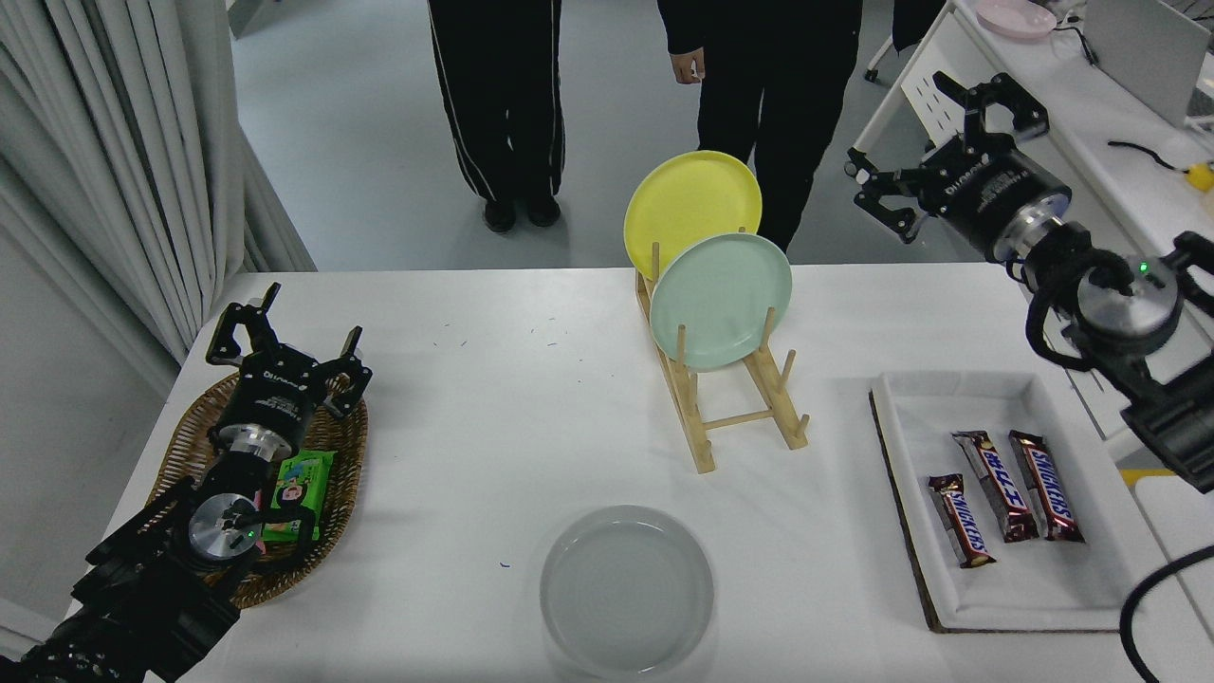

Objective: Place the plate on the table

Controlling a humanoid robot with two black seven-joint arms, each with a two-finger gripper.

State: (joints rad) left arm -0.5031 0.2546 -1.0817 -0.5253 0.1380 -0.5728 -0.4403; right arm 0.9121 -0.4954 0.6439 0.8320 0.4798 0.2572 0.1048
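Right gripper (pixel 934 142) raised off the table's far right corner, fingers spread wide, holding nothing; left gripper (pixel 285 332) parked over the wicker basket (pixel 190 446) at lower left, also open and empty. Grey plate (pixel 627 590) lies flat on the white table (pixel 493 398) near the front edge, well apart from the wooden rack (pixel 740 417) carrying the yellow plate (pixel 692 204) and mint green plate (pixel 721 299). Judgement: placement looks complete, nothing left but parking the right arm.

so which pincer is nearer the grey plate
Left. The left pincer sits over the wicker basket, left of the grey plate. The right pincer is raised beyond the table's far right corner, farther off.
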